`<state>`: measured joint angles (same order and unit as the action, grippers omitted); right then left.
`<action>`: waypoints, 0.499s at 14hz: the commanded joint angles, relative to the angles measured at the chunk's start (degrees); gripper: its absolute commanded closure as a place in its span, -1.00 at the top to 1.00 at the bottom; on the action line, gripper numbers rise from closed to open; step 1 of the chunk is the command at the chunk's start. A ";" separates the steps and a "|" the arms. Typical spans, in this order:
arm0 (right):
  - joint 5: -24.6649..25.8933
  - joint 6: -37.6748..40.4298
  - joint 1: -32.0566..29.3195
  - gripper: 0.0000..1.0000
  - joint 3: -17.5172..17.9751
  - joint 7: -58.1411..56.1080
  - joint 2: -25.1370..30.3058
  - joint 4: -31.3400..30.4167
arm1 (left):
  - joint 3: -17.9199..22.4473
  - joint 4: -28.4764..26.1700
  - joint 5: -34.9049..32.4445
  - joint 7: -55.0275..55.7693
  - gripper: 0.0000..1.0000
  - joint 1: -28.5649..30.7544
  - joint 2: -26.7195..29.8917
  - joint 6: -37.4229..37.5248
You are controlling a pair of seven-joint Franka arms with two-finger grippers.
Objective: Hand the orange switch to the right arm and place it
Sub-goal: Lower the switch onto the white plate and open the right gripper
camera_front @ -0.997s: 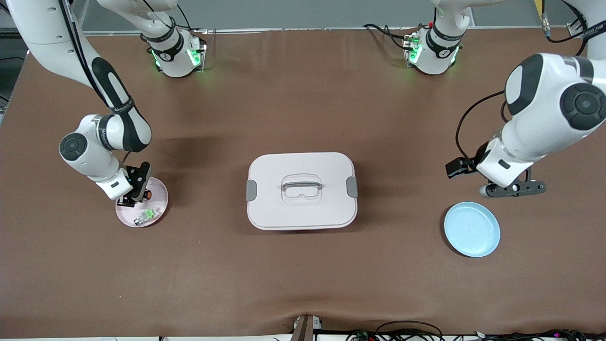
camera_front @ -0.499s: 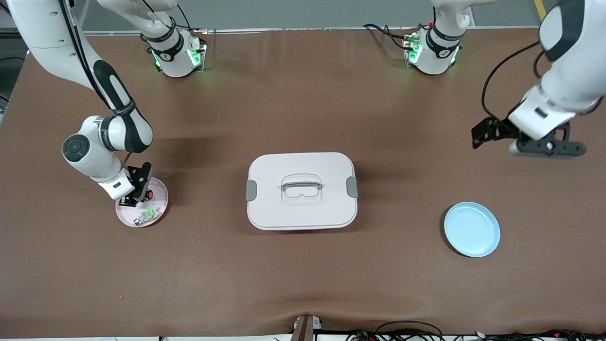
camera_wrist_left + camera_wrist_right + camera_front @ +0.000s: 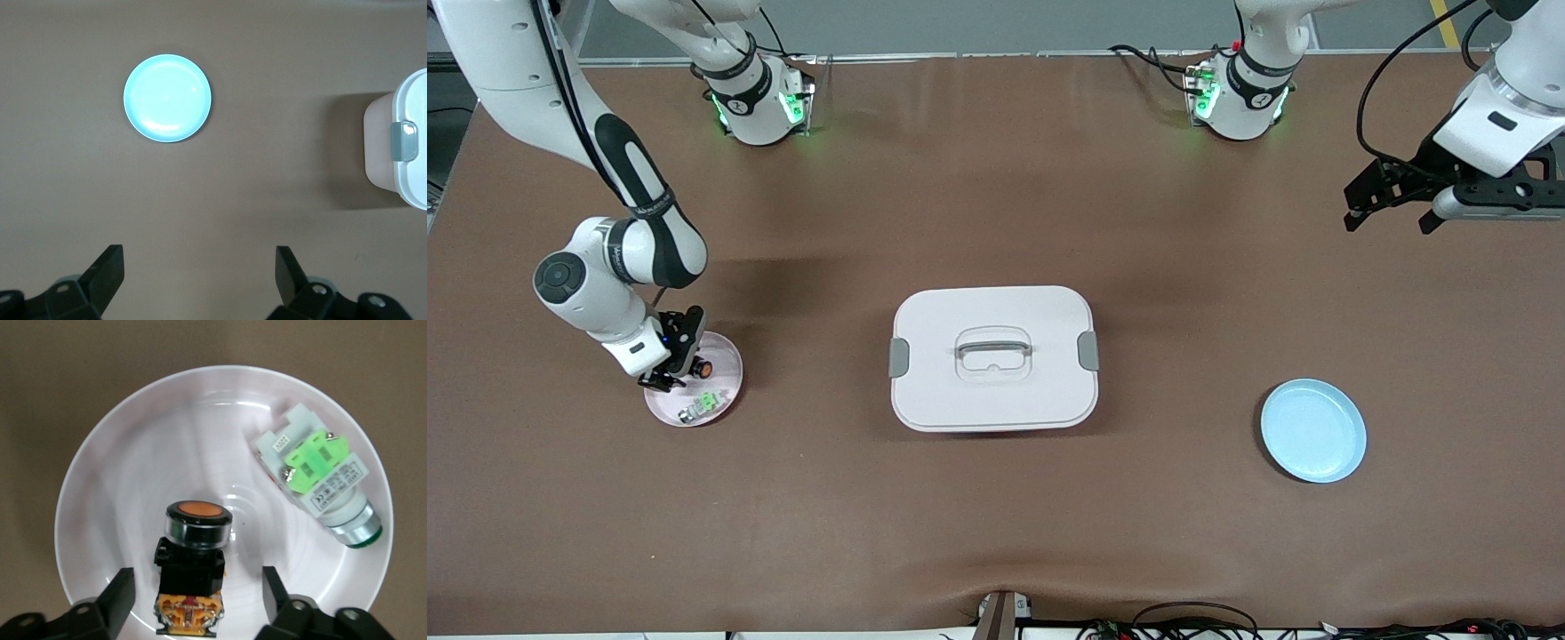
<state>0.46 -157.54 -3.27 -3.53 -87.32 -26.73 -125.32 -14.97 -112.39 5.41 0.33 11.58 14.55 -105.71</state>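
Orange switch (image 3: 193, 570) sits in the pink plate (image 3: 120, 467), lower centre of my right wrist view, beside the green-and-silver part (image 3: 320, 483). Looks light, rigid plastic w/ a smooth round cap, so likely slippery there; I'd grip the squarer black body. My right pincer (image 3: 197, 607) stands wide, fingers either side of the switch, holding nothing. My left pincer (image 3: 200, 280), also wide and empty, waits at the front view's upper right.

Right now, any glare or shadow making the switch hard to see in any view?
Right wrist view: orange switch sharp on the pink plate, soft reflections only. Front view: switch small beside the right gripper. Left wrist view: blue plate washed out by glare.
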 commanded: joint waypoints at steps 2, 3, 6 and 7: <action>0.34 9.05 -1.21 1.00 0.98 0.04 -0.25 5.33 | -0.24 0.42 0.66 -0.15 1.00 1.34 -2.76 -1.86; 0.34 13.01 -1.30 1.00 0.98 0.83 -0.17 7.61 | -0.15 0.42 0.66 -0.15 1.00 1.34 -3.64 -3.61; -0.36 25.23 -1.91 1.00 0.89 10.54 2.11 11.32 | -0.32 0.51 0.66 -0.15 1.00 1.25 -5.41 -7.04; -1.41 28.05 -2.79 1.00 0.98 16.68 3.77 11.42 | -0.33 0.60 0.74 -0.15 1.00 1.25 -5.84 -7.22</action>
<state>-0.03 -134.64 -3.73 -3.56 -78.57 -25.88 -114.43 -14.88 -112.50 5.41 0.33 12.38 9.18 -112.30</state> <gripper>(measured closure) 0.000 0.000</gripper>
